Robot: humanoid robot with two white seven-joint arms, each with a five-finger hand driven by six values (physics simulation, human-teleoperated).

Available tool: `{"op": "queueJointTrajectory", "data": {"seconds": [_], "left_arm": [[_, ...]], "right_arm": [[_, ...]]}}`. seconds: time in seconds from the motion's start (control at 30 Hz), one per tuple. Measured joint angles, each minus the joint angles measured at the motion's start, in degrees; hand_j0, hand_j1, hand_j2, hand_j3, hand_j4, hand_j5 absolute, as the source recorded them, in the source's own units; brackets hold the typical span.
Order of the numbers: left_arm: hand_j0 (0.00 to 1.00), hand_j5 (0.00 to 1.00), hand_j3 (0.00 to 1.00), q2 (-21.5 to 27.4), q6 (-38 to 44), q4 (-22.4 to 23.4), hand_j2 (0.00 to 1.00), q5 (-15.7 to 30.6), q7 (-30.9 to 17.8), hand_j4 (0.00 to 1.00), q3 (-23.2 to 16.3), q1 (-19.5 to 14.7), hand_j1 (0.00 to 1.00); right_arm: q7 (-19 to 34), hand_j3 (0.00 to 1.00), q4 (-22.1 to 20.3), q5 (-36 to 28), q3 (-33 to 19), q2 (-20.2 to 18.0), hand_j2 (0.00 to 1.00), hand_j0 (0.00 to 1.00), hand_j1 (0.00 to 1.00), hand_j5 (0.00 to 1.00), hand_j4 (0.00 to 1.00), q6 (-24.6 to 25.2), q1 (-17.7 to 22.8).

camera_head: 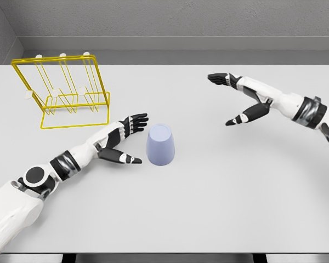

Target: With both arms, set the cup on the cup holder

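A white robot arm reaches in from seven o'clock across a pale grey table [219, 208]; its left hand [122, 143] lies low with dark fingers spread toward three o'clock and the thumb apart, gripping nothing, just beside a lavender cup [160, 144] without clearly touching it; the cup stands upside down near the table's centre, nothing between it and the hand; the right hand [242, 98], entering from three o'clock, hovers well apart at two o'clock, fingers and thumb wide apart, empty; a yellow wire cup holder [63, 93] stands at ten o'clock, beyond the left hand.
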Motion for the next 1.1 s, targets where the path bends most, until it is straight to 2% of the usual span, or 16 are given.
{"op": "queueJointTrajectory", "data": {"seconds": [0.13,0.23,0.27,0.33,0.47,0.57,0.77,1.1], "left_arm": [[1.0,1.0,1.0,-1.0,-0.8,0.0,1.0,-0.7,-0.1,1.0,0.0,0.5,1.0],[1.0,1.0,1.0,-1.7,-1.1,0.1,1.0,-1.1,-0.1,1.0,0.0,0.5,1.0],[1.0,1.0,1.0,-1.9,-1.2,0.1,1.0,-1.2,-0.1,1.0,0.0,0.5,1.0],[1.0,1.0,1.0,-2.3,-1.2,0.5,1.0,-1.3,-0.1,1.0,0.1,0.2,1.0],[1.0,1.0,1.0,-3.0,-1.3,1.7,1.0,-1.7,-0.2,1.0,0.3,0.1,1.0],[1.0,1.0,1.0,-3.5,-1.3,2.3,1.0,-2.0,-0.2,1.0,0.5,-0.2,1.0],[1.0,1.0,1.0,-4.5,-1.3,3.1,1.0,-2.7,-0.2,1.0,0.6,-0.2,1.0],[1.0,1.0,1.0,-5.1,-1.3,3.5,1.0,-2.7,-0.2,1.0,0.7,-0.4,1.0]], "right_arm": [[0.0,1.0,-0.4,0.1,2.8,-4.3,1.0,1.0,1.0,1.0,1.0,-0.1,-0.1],[0.0,1.0,-0.5,0.8,3.5,-6.2,1.0,1.0,1.0,1.0,1.0,-0.1,-1.8],[0.0,1.0,-0.5,3.1,3.6,-6.5,1.0,1.0,1.0,1.0,1.0,0.0,-3.3],[-1.4,1.0,-0.3,12.2,3.6,-7.2,1.0,1.0,1.0,1.0,1.0,-0.1,-4.6],[-12.7,1.0,0.8,28.5,3.6,-9.4,1.0,1.0,1.0,1.0,1.0,-0.1,-4.7],[-15.9,1.0,2.0,34.4,3.7,-10.2,1.0,1.0,1.0,1.0,1.0,-0.1,-4.6],[-17.7,1.0,2.5,37.0,2.1,-10.7,1.0,1.0,1.0,1.0,1.0,-0.1,-6.8],[-17.9,1.0,2.3,37.4,1.3,-10.5,1.0,1.0,1.0,1.0,1.0,-0.1,-6.8]]}}
